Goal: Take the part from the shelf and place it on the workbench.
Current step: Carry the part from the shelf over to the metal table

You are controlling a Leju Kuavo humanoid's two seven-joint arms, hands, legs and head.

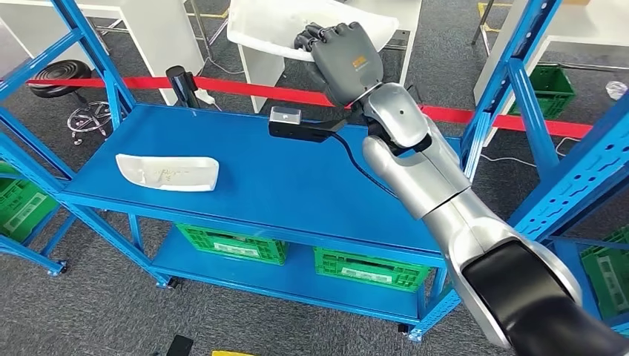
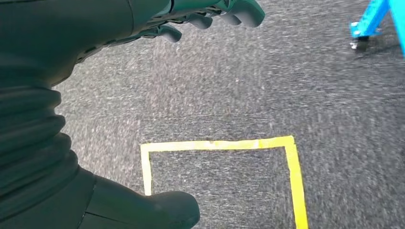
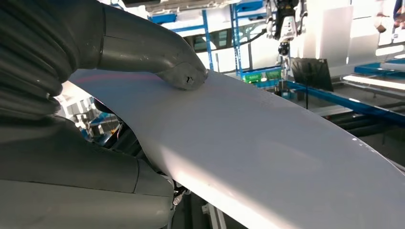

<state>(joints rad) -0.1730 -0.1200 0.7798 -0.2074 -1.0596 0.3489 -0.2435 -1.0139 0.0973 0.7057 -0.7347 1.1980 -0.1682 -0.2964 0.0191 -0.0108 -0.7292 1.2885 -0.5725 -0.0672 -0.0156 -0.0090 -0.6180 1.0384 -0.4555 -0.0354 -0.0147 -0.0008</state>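
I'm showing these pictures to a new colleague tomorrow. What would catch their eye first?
Most striking is the silver right arm reaching up the middle of the head view, its right hand gripping a large white part held up beyond the blue shelf. A second white part lies on the shelf's left side. The left hand hangs over grey carpet marked with yellow tape.

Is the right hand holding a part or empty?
Holding one: the right hand grips a white part, lifted beyond the shelf; its thumb presses on it.
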